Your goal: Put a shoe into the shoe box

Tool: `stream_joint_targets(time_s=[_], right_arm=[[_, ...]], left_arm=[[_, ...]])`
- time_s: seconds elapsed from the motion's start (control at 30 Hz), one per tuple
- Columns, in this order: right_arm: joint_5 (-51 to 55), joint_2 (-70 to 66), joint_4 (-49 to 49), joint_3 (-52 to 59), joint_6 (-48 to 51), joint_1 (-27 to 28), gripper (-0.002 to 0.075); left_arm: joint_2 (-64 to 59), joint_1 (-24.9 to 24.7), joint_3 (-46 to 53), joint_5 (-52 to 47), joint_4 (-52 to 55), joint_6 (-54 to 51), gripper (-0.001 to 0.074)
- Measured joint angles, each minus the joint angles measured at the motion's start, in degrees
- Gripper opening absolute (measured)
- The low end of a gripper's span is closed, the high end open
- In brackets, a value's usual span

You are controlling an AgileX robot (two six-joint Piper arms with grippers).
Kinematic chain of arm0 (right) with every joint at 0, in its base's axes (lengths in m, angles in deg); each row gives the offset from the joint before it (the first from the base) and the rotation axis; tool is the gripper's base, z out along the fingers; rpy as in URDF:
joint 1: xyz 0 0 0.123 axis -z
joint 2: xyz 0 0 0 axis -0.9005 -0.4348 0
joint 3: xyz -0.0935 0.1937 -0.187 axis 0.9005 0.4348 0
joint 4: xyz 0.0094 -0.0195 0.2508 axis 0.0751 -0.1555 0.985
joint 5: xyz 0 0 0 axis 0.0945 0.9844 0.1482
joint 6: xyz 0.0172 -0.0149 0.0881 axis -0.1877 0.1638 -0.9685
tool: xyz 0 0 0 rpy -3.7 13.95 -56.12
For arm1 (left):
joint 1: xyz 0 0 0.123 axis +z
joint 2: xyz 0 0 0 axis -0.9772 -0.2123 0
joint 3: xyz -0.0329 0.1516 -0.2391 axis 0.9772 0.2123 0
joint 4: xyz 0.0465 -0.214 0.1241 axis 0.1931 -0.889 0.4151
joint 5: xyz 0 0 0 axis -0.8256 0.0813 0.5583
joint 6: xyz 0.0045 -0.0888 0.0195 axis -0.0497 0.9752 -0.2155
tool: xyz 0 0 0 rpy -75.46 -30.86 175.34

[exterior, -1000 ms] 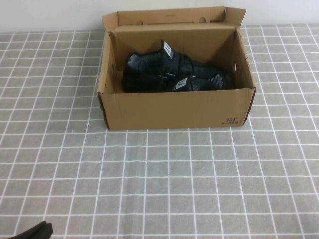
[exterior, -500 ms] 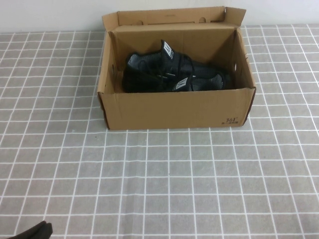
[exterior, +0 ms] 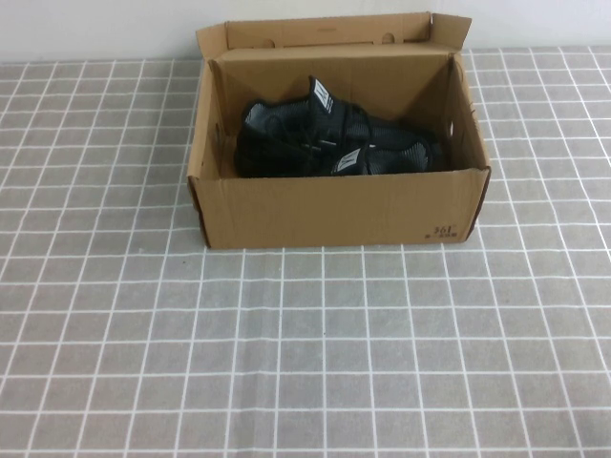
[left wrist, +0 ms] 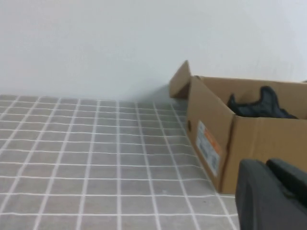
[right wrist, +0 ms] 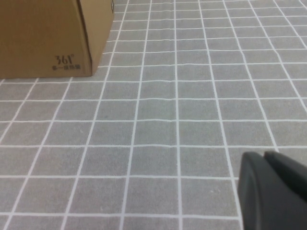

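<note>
The brown cardboard shoe box [exterior: 334, 210] stands open at the back middle of the table. Two black sneakers lie inside it. The shoe [exterior: 387, 156] with the white tongue label lies nearer the front wall, toe to the right. The matching sneaker [exterior: 277, 129] with the striped upright tab lies behind it. Neither gripper shows in the high view. My left gripper [left wrist: 266, 166] is shut and empty, high over the table beside the box [left wrist: 259, 139]. My right gripper [right wrist: 264, 156] is shut and empty, over the table well away from the box corner [right wrist: 43, 33].
A grey tablecloth with a white grid [exterior: 305, 353] covers the table. A pale wall [left wrist: 120, 43] rises behind the box. An orange and white label [left wrist: 207, 146] sits on the box's side wall.
The dark tip of my left gripper at the bottom left of the high view has risen out of view. The box and shoes have not moved.
</note>
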Motion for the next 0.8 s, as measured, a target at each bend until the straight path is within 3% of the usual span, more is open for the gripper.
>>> stream_joint_targets(time_s=[0.17,0.4,0.8], right_arm=[[0.1,0.0,0.0,0.0,0.0,0.0,-0.0016],[0.1,0.1,0.0,0.0,0.0,0.0,-0.0016],[0.1,0.1,0.0,0.0,0.0,0.0,-0.0017]], left_arm=[[0.5,1.7,0.0,-3.8,1.7,0.3,-0.0001],[0.5,1.9,0.0,-20.2,6.9,0.3,-0.0001],[0.5,1.9,0.0,-21.0,7.6,0.3,-0.0001]])
